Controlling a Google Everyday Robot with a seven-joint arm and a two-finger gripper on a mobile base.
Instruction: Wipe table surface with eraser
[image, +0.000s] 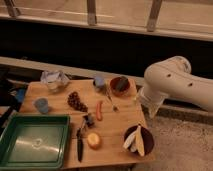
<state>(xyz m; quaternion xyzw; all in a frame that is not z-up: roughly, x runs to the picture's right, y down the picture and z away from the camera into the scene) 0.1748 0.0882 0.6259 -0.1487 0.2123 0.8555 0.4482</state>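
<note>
Hanging from the white arm (172, 82) just beyond the right edge of the bench (117, 122), the tool (150, 106) points downward; its fingers stand apart and grip nothing. The eraser (120, 85), a dark oblong block, lies inside the reddish bowl (112, 88) near the far right corner of the bench, close to the tool but apart from it. A blue cup (99, 81) stands just left of the bowl, and a thin utensil (112, 101) lies in front of it. A crumpled pale wrapper (54, 80) occupies the far left area, with a second blue cup (42, 105) and a dark grape cluster (76, 101) nearer the middle. An orange-red stick-shaped item (99, 110) lies at centre, a small dark clip-like object (90, 119) just beside its near end. A black-handled knife (80, 145), a round orange fruit (93, 141) and a dark plate (146, 146) of pale slices sit along the near edge. A green tray (10, 150) covers the near left corner.
</note>
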